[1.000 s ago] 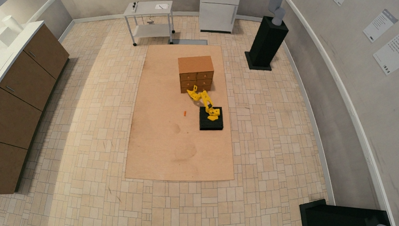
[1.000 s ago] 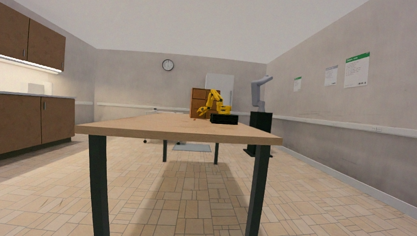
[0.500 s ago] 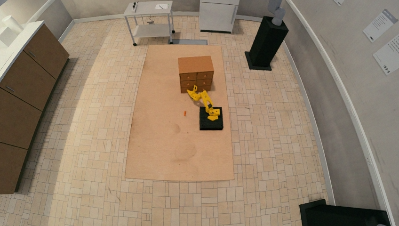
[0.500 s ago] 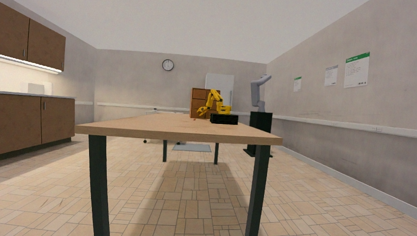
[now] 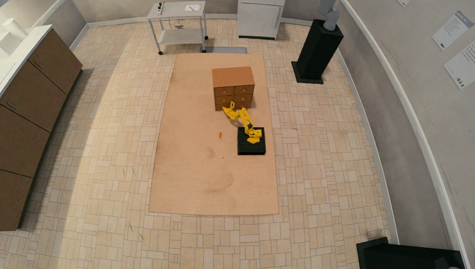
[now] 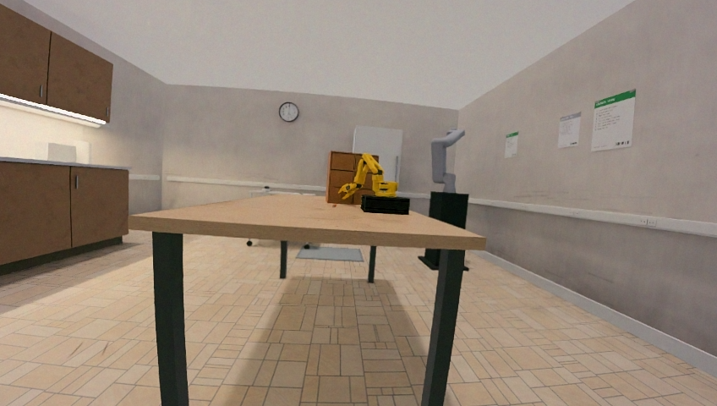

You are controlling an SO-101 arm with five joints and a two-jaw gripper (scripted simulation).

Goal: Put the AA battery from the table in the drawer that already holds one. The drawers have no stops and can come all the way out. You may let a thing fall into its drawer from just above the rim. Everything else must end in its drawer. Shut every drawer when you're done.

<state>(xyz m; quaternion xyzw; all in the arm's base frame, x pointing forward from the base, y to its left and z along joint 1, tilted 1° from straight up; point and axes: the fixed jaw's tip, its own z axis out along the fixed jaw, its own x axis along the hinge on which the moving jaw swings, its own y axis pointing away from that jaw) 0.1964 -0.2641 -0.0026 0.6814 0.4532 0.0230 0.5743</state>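
A small orange AA battery (image 5: 219,134) lies on the wooden table, left of the arm's black base (image 5: 251,141). A brown chest of small drawers (image 5: 233,87) stands at the far end of the table, and all its drawers look shut. My yellow gripper (image 5: 228,108) is low at the bottom left drawer front, its fingers a little apart with nothing between them. In the side view the gripper (image 6: 344,191) hangs just in front of the chest (image 6: 344,176). What the drawers hold is hidden.
The table's edges are near the chest on the right and far sides. A white cart (image 5: 178,24), a white cabinet (image 5: 260,18) and a black pedestal (image 5: 316,50) stand on the floor beyond the table.
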